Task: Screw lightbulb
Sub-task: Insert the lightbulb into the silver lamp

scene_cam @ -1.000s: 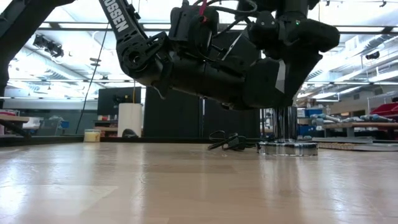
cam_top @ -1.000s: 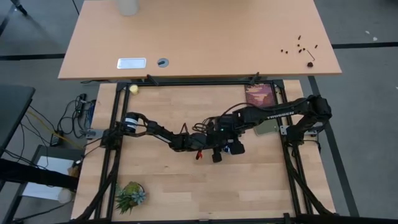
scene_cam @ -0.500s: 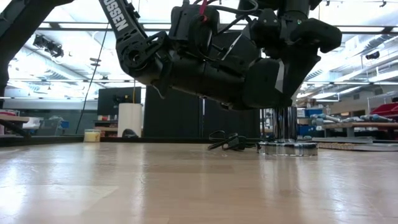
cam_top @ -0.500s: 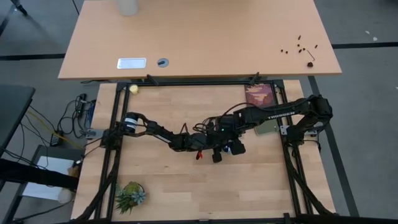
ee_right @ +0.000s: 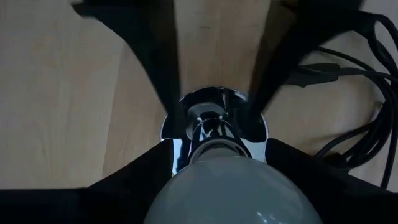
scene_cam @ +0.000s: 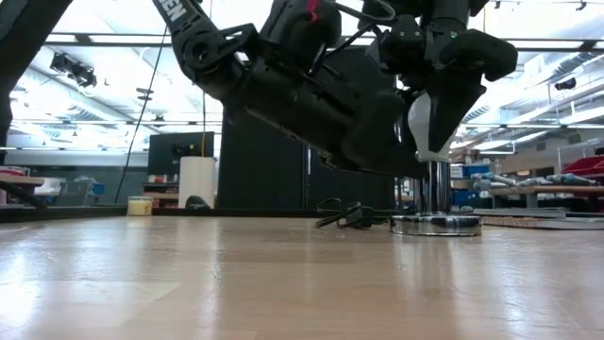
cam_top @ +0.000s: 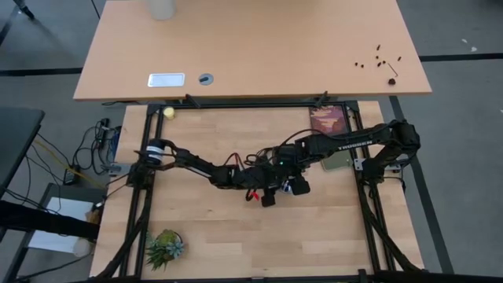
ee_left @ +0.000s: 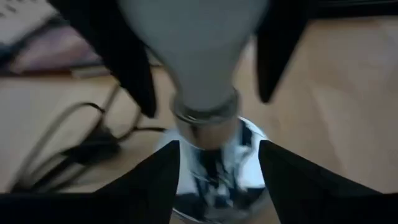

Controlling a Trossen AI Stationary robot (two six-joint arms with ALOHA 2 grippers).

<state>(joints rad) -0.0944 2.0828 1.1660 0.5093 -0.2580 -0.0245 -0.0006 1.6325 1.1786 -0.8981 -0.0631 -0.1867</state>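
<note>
lightbulb (scene_cam: 427,127) stands upright in the chrome socket (scene_cam: 436,224), right of centre in the low view, on the table (scene_cam: 283,274). right end effector (ee_right: 219,155) clasps its glass. left end effector (ee_left: 217,168) open, astride the base, touching nothing. risk: tilted twist cross-threads the base; socket may spin on its cord (ee_right: 348,93).
</note>
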